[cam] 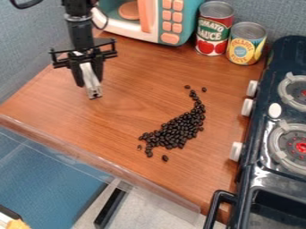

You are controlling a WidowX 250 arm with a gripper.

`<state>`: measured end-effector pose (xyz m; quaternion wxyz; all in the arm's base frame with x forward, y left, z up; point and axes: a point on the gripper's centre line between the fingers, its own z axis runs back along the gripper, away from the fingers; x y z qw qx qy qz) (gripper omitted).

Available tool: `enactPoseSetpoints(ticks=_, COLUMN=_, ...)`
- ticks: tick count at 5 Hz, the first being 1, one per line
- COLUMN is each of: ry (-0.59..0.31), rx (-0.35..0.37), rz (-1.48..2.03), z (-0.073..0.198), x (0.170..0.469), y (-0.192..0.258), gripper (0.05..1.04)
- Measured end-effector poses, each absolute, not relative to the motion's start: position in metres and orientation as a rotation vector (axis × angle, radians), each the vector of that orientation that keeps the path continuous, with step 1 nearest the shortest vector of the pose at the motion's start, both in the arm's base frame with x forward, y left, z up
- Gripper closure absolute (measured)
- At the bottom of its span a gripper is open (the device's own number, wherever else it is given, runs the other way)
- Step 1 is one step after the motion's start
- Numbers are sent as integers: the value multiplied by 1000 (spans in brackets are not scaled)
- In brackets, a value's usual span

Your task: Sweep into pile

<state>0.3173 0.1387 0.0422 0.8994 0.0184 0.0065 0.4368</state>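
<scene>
On counter [134, 74], one bean pile [179, 129], two cans [213, 29], end effector [90, 82] gripping one pale tool [94, 91]

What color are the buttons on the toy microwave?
The buttons are light orange, like a peach. You can see them best in the camera view.
</scene>
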Motion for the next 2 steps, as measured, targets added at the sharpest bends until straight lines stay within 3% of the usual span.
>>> enactPoseSetpoints(ticks=1, ry=18, rx=76, rz=923, z=20, x=318, y=148, gripper=650)
enactPoseSetpoints(ticks=2, ry=56, rx=100, rz=864, z=16, x=314, y=146, gripper=348)
